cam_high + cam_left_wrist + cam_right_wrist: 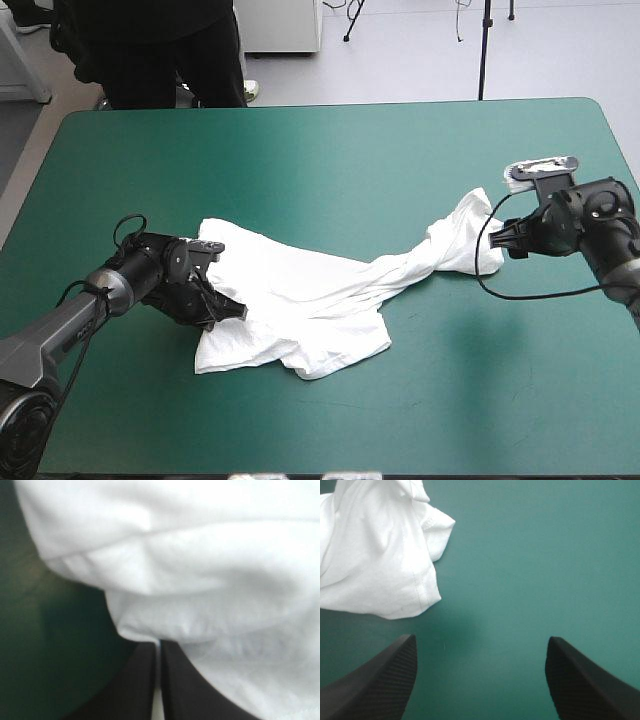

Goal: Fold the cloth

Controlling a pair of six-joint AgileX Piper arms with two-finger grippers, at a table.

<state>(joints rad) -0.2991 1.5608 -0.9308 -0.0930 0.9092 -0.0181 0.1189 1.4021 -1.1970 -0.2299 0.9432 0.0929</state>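
The white T-shirt (300, 300) lies crumpled across the teal-green table, its wide part at the front left. A twisted strip runs from it to a bunched end (465, 240) on the right. My left gripper (222, 308) sits low at the shirt's left edge. In the left wrist view its black fingers (177, 680) meet in a narrow arch, shut on a fold of the T-shirt (200, 570). My right gripper (506, 246) hovers just right of the bunched end. It is open (481, 639) over bare cover, and the shirt's hem (380, 570) lies ahead and off to one side of it.
Teal-green cover (330, 150) spreads wide between the shirt and the table's far edge. A narrower band of cover (430, 420) runs along the front. The table's right edge (628, 160) is close behind my right arm.
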